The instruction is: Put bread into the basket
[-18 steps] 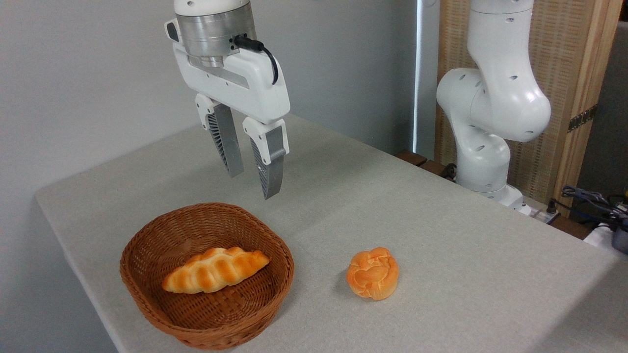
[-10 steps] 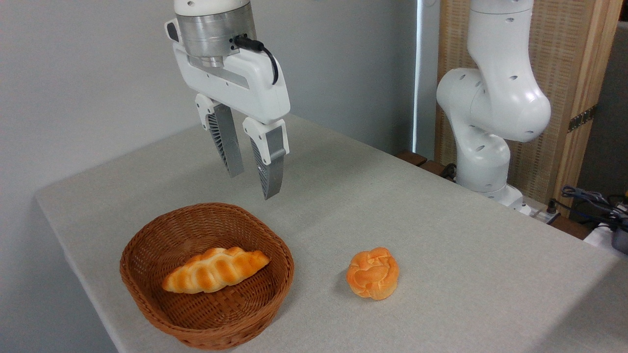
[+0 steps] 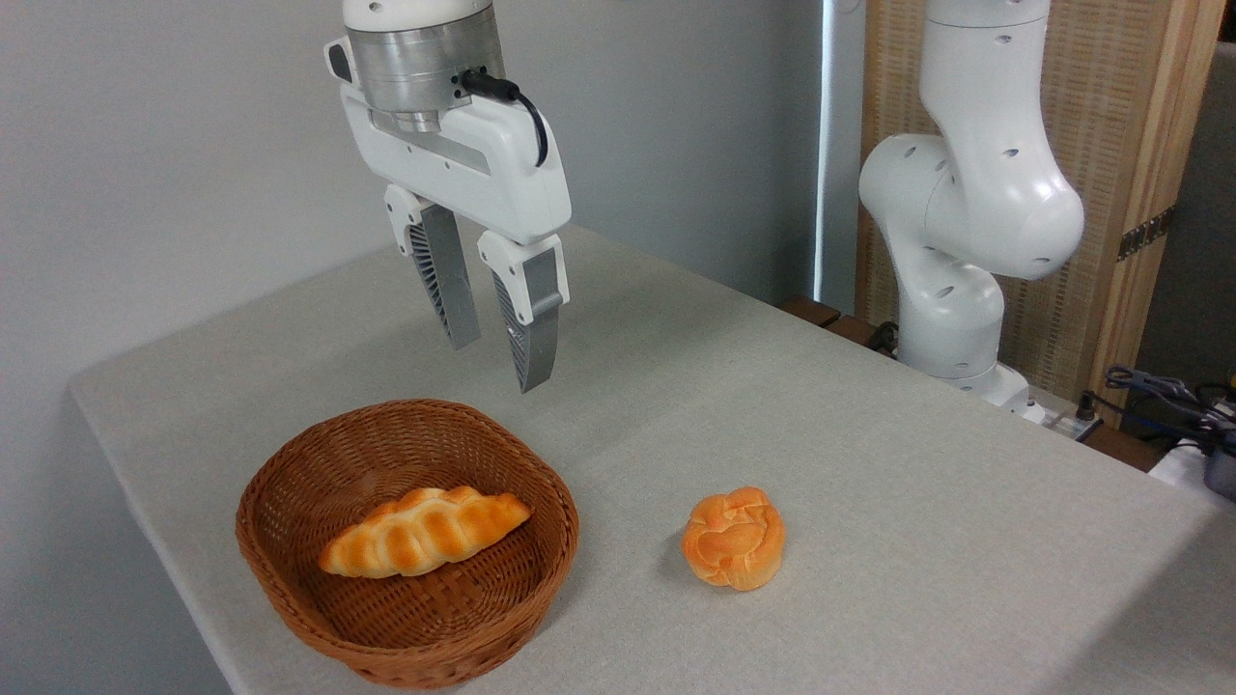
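Camera view gives you the gripper [image 3: 495, 365] hanging in the air above the far rim of the basket [image 3: 290, 589], its two ribbed fingers [image 3: 439, 280] pointing down with a wide gap between them and nothing held. Your bread [image 3: 733, 537] sits on the grey table [image 3: 869, 463], to the right of the basket and apart from it, knotted top up. Inside the basket lies a braided loaf [image 3: 423, 531], resting aslant across the bottom. No brand, label or writing can be read on the arm [image 3: 975, 203], the gripper or the bread.
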